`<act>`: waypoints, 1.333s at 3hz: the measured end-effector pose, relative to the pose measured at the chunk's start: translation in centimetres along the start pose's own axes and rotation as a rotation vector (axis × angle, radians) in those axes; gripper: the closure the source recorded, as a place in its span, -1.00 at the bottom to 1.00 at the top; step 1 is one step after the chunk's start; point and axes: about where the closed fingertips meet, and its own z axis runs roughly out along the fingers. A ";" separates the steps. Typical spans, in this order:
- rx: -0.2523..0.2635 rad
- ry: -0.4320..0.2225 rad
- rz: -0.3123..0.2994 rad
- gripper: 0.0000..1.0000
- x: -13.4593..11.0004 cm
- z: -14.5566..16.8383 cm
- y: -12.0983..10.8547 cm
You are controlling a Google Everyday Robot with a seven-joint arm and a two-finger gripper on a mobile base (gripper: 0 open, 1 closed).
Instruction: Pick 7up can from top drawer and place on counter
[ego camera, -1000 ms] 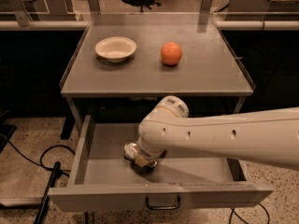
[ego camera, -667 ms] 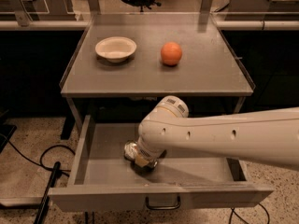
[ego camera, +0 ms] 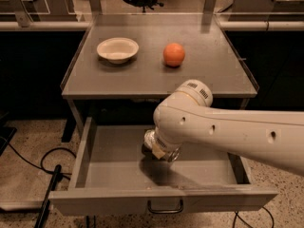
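The top drawer [ego camera: 118, 175] is pulled open under the counter [ego camera: 156, 77], with its dark handle at the front. My arm reaches in from the right and bends down into the drawer. The gripper [ego camera: 162, 152] is under the thick wrist, near the drawer's middle, mostly hidden by the arm. A small silvery and pale piece, which looks like the 7up can [ego camera: 150, 139], shows at the gripper's left side, just above the drawer floor. I cannot tell whether it is held. Most of the can is hidden.
A white bowl [ego camera: 118, 49] and an orange [ego camera: 174, 54] sit on the counter's far half. Black cables [ego camera: 45, 167] lie on the speckled floor to the left. The drawer's side walls stand on both sides of the gripper.
The arm, and the gripper end with the silvery piece, have shifted right and a little up inside the drawer.
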 end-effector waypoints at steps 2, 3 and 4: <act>0.252 0.109 0.363 1.00 8.0 -12.7 -9.8; 0.374 0.160 0.482 1.00 11.8 -18.4 -13.5; 0.383 0.181 0.491 1.00 12.4 -18.9 -13.7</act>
